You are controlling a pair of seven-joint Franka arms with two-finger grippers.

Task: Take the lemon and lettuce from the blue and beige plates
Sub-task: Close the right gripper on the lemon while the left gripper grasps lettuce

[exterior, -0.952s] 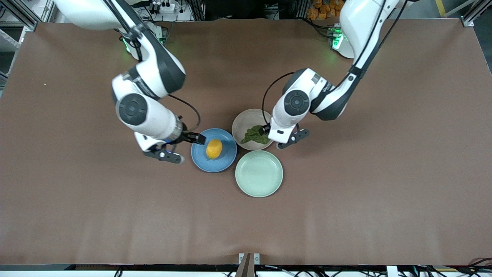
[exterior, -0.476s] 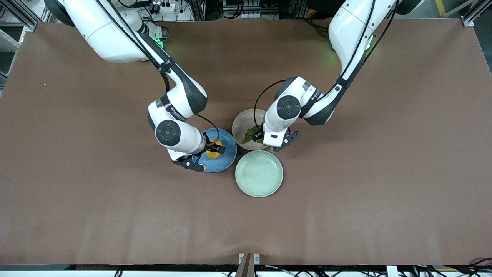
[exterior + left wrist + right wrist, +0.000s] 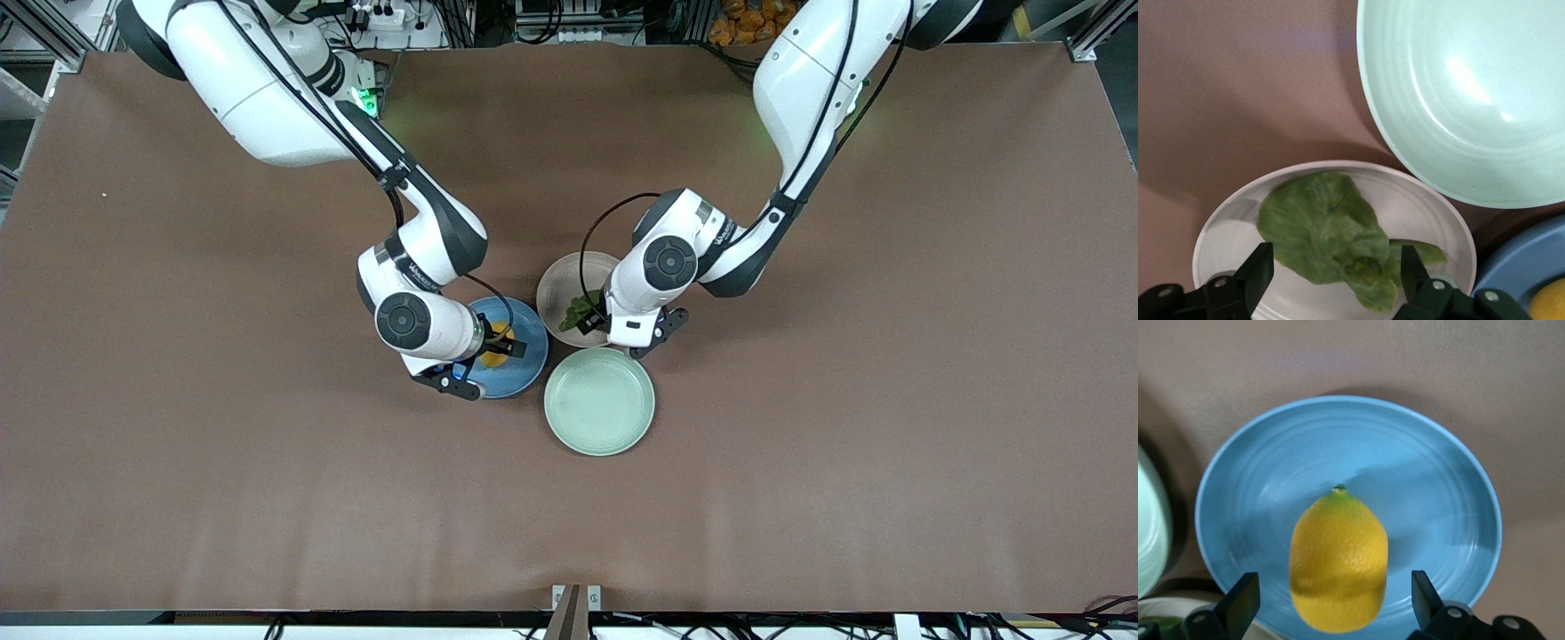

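A yellow lemon (image 3: 1338,561) lies in the blue plate (image 3: 1438,493); in the front view the lemon (image 3: 494,348) is mostly hidden under my right gripper (image 3: 496,341). That gripper (image 3: 1331,600) is open, one finger on each side of the lemon, apart from it. A green lettuce leaf (image 3: 1328,233) lies in the beige plate (image 3: 1431,213), also seen in the front view (image 3: 556,289). My left gripper (image 3: 1338,270) is open over the lettuce (image 3: 578,309), fingers straddling the leaf.
A pale green plate (image 3: 599,402) sits nearer the front camera, touching close to both plates; it also shows in the left wrist view (image 3: 1471,93). Bare brown table (image 3: 800,444) lies all around.
Both arms have moved in from beside their plates to over them and lowered. The right gripper now straddles the lemon, the left gripper the lettuce. Both stay open.
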